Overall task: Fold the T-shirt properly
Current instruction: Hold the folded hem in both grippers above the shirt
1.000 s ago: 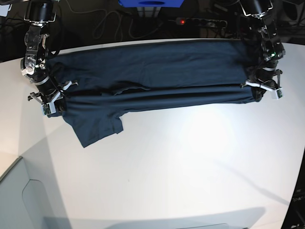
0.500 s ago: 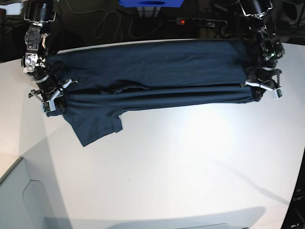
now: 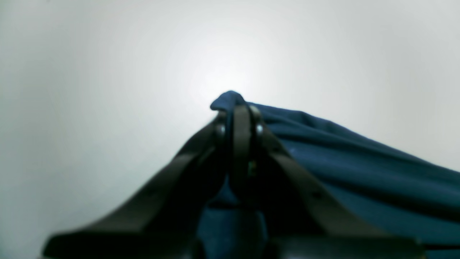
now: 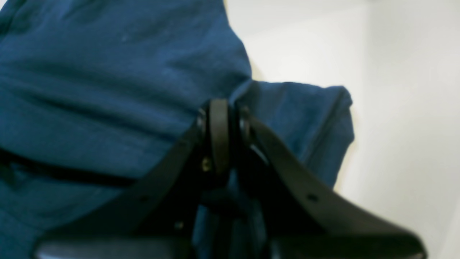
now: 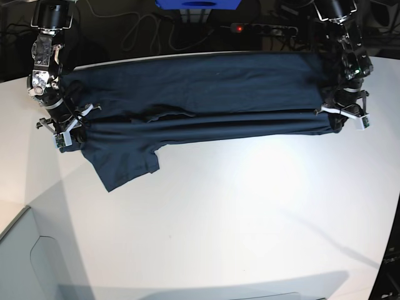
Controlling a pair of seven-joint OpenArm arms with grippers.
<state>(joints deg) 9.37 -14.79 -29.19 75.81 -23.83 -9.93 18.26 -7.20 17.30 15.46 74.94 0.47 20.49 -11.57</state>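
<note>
Slightly shifted, the right gripper point(image 5: 64, 133) fingers apparently pinch the T-shirt point(image 5: 200, 94) like the left gripper point(image 5: 342, 119).

We see a white table point(image 5: 237, 212) filling most of the frame. Along the top edge, behind it, a blue box point(image 5: 197, 4) sits at centre, with a black power strip point(image 5: 265, 28) showing a red light to its right and loose cables point(image 5: 134, 31) at upper left.

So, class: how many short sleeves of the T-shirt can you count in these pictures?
1: a single sleeve of the T-shirt sticks out toward the camera near the right gripper, lying flat on the white table. The other sleeve may be hidden inside the fold.
</note>
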